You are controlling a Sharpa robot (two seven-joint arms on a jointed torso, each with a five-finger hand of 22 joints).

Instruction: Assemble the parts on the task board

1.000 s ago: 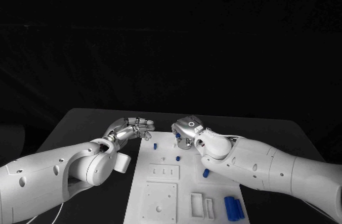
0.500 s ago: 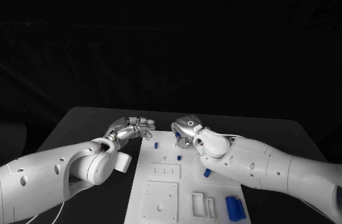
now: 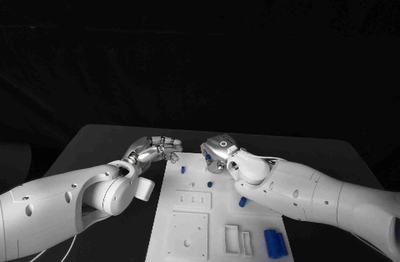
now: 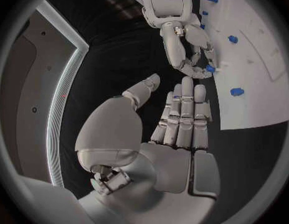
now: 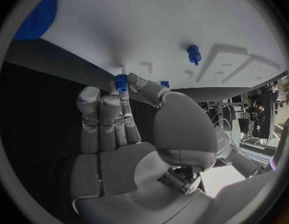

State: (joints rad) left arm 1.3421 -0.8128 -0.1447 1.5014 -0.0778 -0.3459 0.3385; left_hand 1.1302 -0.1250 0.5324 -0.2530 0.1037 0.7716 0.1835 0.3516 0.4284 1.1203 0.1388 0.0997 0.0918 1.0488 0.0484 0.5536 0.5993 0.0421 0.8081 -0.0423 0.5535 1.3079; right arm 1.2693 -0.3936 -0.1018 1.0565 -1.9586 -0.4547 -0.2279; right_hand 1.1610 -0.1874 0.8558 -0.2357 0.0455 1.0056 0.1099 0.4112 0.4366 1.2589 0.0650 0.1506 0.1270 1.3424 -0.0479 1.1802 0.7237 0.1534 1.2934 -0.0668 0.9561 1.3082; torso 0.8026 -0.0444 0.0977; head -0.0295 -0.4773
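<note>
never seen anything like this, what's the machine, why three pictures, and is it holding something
It is a robot with two white arms, each ending in a silver hand, working at a black table. One picture comes from a camera on its head, looking down; the two round ones come from cameras at its wrists, behind each hand.

On the table lies a white task board with cut-out slots. Small blue parts sit on it, among them a blue pair at the near right corner.

The right hand pinches a small blue part in its fingertips at the board's far edge. The left hand is beside the board; the left wrist picture shows its fingers straight with nothing in them.
</note>
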